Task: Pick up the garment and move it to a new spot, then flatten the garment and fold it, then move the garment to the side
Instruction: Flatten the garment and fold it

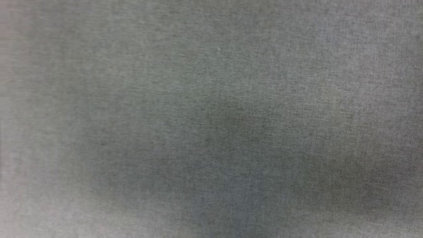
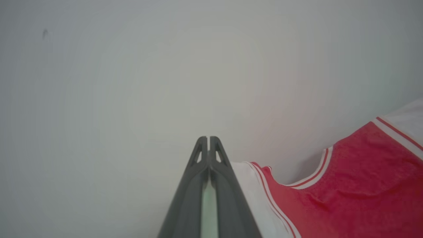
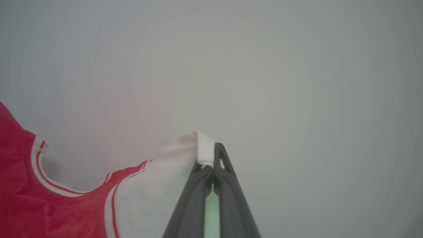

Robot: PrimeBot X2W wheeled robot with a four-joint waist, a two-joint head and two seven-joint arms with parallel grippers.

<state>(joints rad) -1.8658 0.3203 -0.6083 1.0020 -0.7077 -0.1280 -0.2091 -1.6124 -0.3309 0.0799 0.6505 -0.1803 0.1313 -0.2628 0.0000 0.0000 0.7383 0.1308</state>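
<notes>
Looking down on a grey surface (image 1: 99, 66) with a fine, woven-looking grain, soft and out of focus from edge to edge. Paler toward the top right corner and along the left edge. A darker smudge of shadow (image 1: 236, 120) just right of centre, merging into a broad dim band (image 1: 347, 185) across the lower right. One tiny pale speck (image 1: 218, 49) above centre, toward the top edge.

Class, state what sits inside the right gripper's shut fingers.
A fold of the garment's white sleeve pokes out at the right gripper's tips. How far the cloth runs down inside the grip is hidden.
</notes>
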